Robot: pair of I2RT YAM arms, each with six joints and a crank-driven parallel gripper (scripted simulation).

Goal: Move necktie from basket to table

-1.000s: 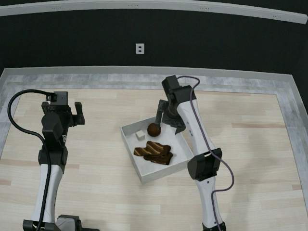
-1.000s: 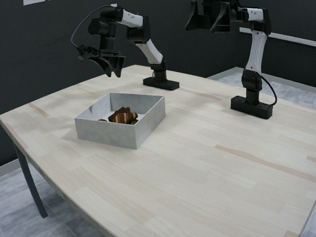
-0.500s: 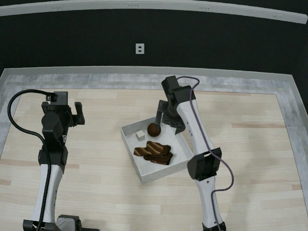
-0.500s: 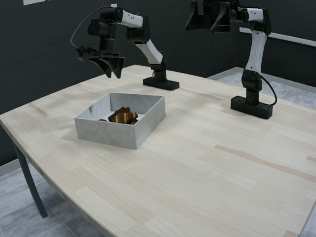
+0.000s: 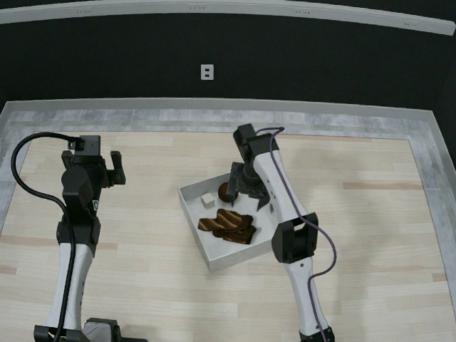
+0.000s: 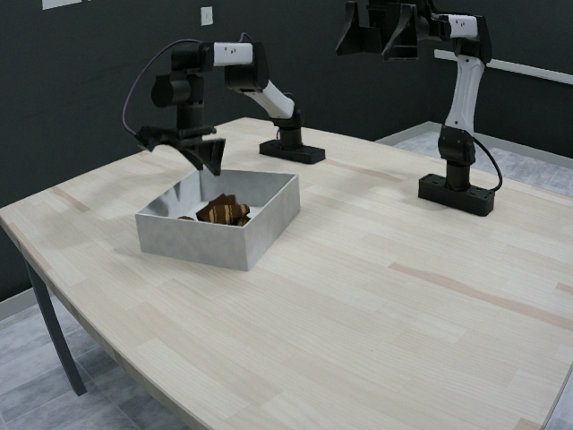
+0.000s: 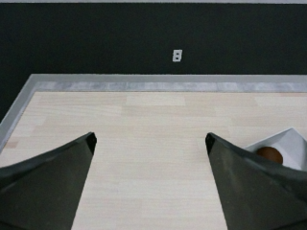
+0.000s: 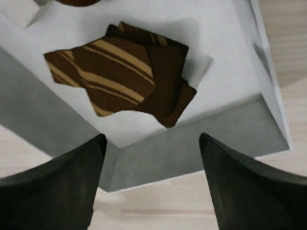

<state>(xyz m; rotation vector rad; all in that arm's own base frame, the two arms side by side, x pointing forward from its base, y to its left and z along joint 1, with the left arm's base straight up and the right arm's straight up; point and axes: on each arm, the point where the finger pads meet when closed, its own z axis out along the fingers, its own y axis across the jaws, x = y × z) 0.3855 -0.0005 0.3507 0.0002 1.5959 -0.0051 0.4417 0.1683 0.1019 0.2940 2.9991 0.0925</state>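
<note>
On the pale wooden table, we see the low grey square basket standing flat. The brown necktie with tan stripes is all folded up inside it, in the part of the basket nearer our arms' bases. So we have the tie in the basket, and none of it is on the table.

Farther back in the basket, we see a small white cube and, just beside it, a round brown ball. Our black right gripper hangs above the basket, pointing down. Its fingers are wide apart and we hold nothing in it. Our black left gripper is up high, well off to the left of the basket. It is wide open, with nothing in it.

Way past the basket, we see a dark wall with a small white socket plate.

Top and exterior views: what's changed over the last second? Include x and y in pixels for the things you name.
The black right gripper [image 5: 245, 206] [image 6: 209, 170] [image 8: 153, 136] moved down toward the grey rectangular basket [image 5: 239, 257] [image 6: 194, 243] [image 7: 296, 148] [image 8: 158, 160]. Nothing was grasped or released. The basket, the brown striped necktie [image 5: 228, 222] [image 6: 224, 213] [image 8: 120, 72] inside and the open black left gripper [image 5: 91, 154] [image 6: 363, 53] [image 7: 151, 135] stayed put.
</note>
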